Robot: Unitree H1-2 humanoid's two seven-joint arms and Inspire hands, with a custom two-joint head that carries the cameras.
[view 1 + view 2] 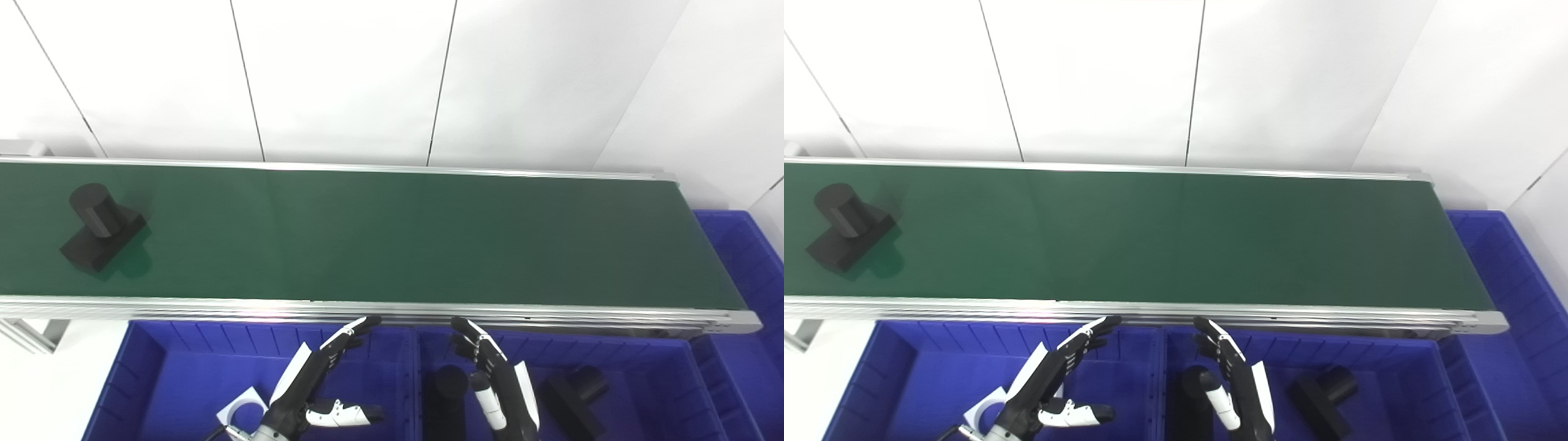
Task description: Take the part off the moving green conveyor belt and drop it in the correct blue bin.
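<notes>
- Both hands hover over the blue bins (153, 367), left hand (306, 380) and right hand (496, 380), fingers apart, empty.
- Black part (101, 226) lies far left on the green conveyor belt (398, 239), nearer the left hand, base running diagonally.

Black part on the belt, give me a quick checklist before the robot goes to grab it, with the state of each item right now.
1. Black part on the green belt: ok, far left end, nothing on top of it.
2. Left hand free: ok, fingers spread, holding nothing, over the left blue bin.
3. Right hand free: ok, open, over the middle blue bin.
4. Part near a hand: not ok, it lies well left of both hands.
5. Matching bin: ok, the middle bin holds similar black parts.
6. Belt moving: cannot tell from one moment.
</notes>
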